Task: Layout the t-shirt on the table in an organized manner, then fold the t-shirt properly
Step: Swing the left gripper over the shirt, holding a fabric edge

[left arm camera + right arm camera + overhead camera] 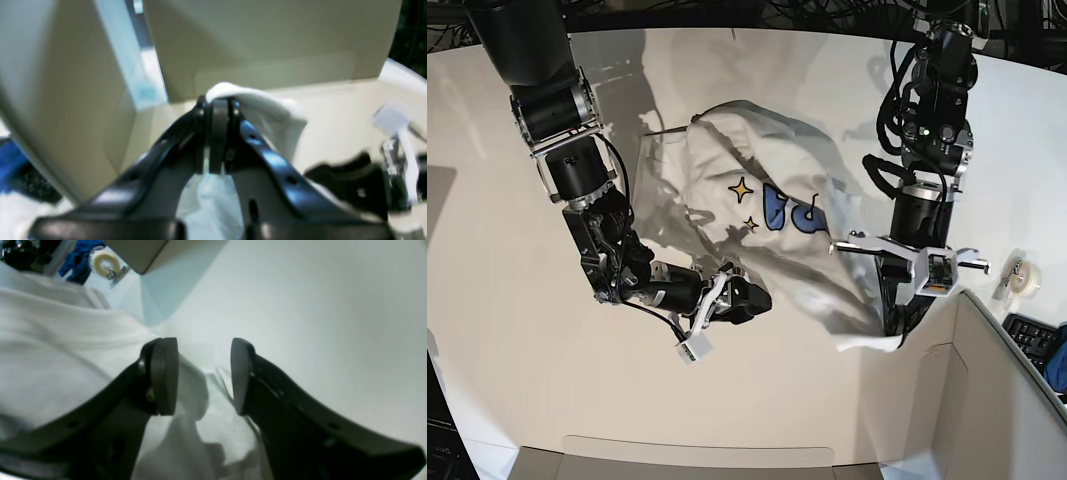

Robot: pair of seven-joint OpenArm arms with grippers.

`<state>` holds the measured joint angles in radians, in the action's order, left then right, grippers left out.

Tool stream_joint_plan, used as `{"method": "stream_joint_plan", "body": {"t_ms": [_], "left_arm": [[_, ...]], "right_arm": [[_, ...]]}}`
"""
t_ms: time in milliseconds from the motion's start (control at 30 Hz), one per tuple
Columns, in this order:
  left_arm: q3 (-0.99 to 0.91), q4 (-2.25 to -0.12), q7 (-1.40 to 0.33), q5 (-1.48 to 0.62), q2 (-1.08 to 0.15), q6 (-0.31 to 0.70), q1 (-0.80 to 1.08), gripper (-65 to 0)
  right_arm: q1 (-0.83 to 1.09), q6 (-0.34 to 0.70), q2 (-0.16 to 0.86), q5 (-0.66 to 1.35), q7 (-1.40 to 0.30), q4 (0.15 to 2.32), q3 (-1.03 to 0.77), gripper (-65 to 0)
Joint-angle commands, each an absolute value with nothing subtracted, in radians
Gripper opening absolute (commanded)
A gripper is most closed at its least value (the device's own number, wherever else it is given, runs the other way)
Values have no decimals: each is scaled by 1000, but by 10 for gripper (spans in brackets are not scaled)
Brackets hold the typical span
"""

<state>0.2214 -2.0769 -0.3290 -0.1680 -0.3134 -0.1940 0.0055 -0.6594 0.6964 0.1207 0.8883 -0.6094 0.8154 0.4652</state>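
Left jaws clenched on the t-shirt, right jaws released, seemingly over its cloth.

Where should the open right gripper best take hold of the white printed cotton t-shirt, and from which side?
Probably at the free edge of the white printed cotton t-shirt lying on the white table between the right gripper fingers. Come down from above, jaws astride the edge: the cloth lies thin and flat there, while the left gripper already pinches the opposite corner.
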Motion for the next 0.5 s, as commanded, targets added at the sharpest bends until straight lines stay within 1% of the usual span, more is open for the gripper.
{"method": "stream_joint_plan", "body": {"t_ms": [0, 100, 233, 367, 467], "left_arm": [[217, -2097, -289, -157, -321, -206, -25, -650], [216, -2097, -268, -157, -321, -206, -79, -650], [219, -2097, -285, -157, -321, -206, -150, -650], [239, -2097, -317, -157, -321, -206, -156, -650], [254, -2097, -378, -156, -321, -206, -150, -650]], "right_arm": [[-691, 698, 114, 909, -588, 832, 460, -406], [-688, 698, 116, 909, -591, 832, 461, -406], [-673, 698, 131, 912, -593, 840, 461, -406], [-667, 698, 134, 912, -593, 842, 460, -406], [-661, 698, 137, 912, -593, 852, 460, -406]]}}
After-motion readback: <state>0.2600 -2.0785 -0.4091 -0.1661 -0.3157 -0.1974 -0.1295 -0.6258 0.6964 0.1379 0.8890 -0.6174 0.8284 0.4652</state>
